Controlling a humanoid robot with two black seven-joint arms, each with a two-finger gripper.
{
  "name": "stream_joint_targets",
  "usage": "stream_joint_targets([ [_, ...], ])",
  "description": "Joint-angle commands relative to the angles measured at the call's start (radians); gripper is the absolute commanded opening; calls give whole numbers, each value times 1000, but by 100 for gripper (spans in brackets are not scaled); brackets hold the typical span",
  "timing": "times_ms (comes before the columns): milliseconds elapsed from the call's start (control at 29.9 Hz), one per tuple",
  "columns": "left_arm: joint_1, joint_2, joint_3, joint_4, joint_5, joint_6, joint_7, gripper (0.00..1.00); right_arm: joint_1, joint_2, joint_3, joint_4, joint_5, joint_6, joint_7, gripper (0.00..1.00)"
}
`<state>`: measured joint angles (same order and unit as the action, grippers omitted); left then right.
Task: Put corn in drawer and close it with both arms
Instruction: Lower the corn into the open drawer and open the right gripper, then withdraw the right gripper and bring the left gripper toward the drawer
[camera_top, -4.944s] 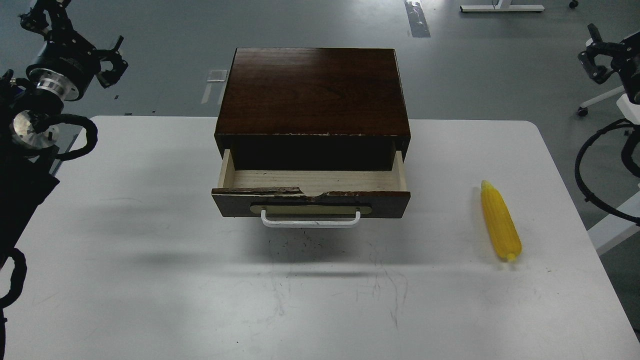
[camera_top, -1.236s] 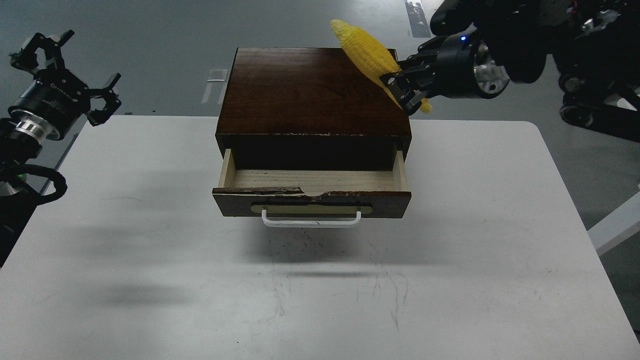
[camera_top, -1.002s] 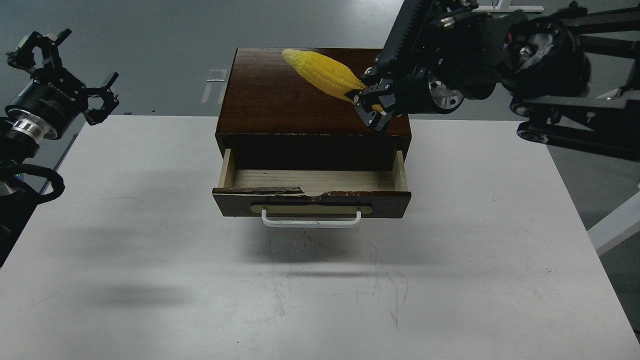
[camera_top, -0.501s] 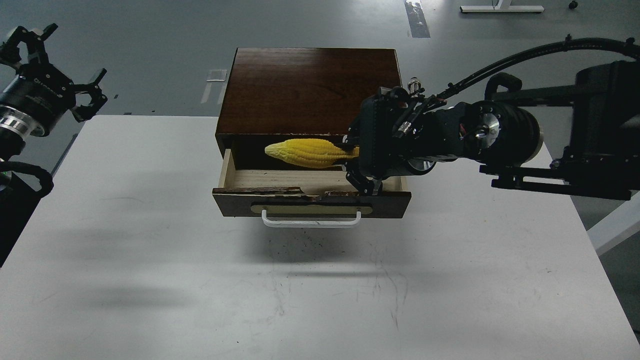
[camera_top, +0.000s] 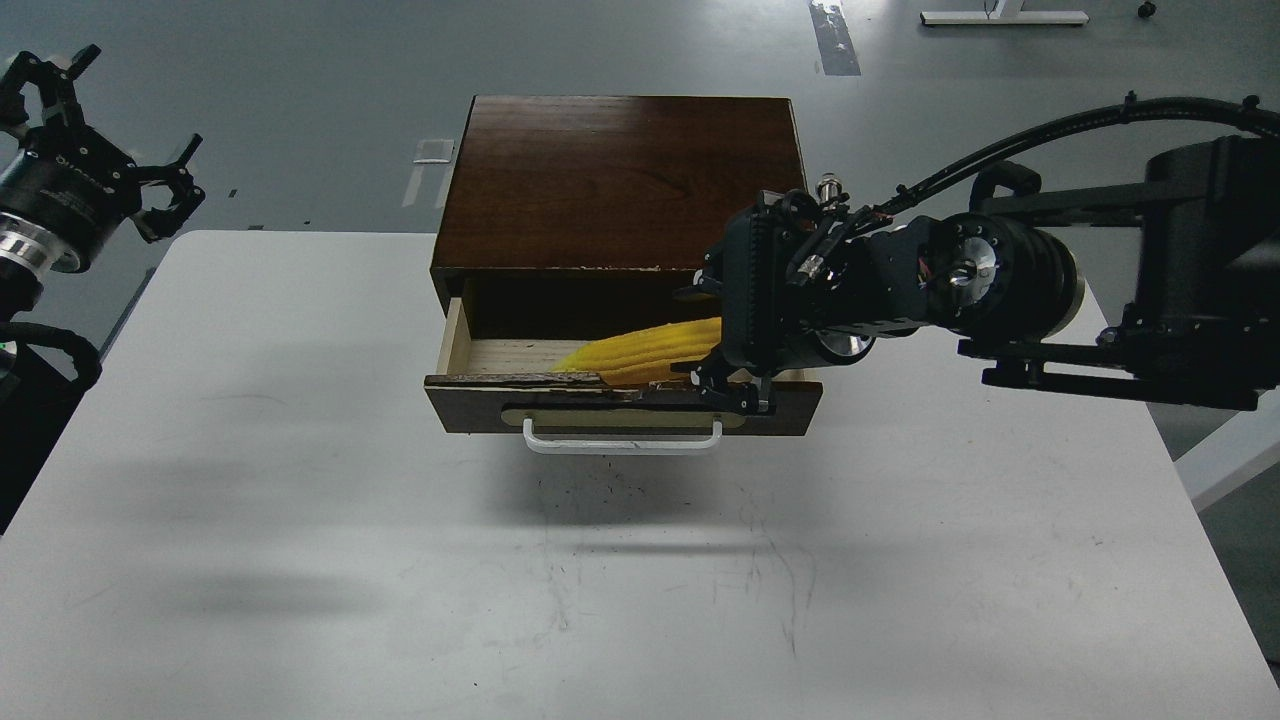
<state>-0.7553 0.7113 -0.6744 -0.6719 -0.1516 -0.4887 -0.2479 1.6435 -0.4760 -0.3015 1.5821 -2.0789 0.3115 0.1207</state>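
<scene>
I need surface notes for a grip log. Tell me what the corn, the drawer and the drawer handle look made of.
Corn: probably moulded plastic; uniform bright yellow, smooth ridged rows, slight sheen.
Drawer: wood; pale unfinished grain inside, dark brown stained front chipped along its top edge to a lighter core.
Handle: a white bar, likely painted metal, though plastic is possible, under a beige plate.

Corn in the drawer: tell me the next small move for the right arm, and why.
Probably draw the right gripper back, clear of the corn. The corn lies tilted inside the open drawer, its left tip low behind the drawer front, its right end at the gripper. Whether the tip touches the floor can't be told. The gripper has already let go.
</scene>
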Motion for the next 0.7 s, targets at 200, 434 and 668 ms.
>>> stream_joint_targets([
  [200,-25,11,-37,-14,33,0,-5,91,39,-9,159,-114,245,0,2,80],
  [434,-96,51,-39,-61,220,0,-37,85,42,-81,266,-287,575,1,2,99],
  [668,-141,88,-40,-227,539,0,-40,84,19,-245,337,-441,920,3,66,100],
])
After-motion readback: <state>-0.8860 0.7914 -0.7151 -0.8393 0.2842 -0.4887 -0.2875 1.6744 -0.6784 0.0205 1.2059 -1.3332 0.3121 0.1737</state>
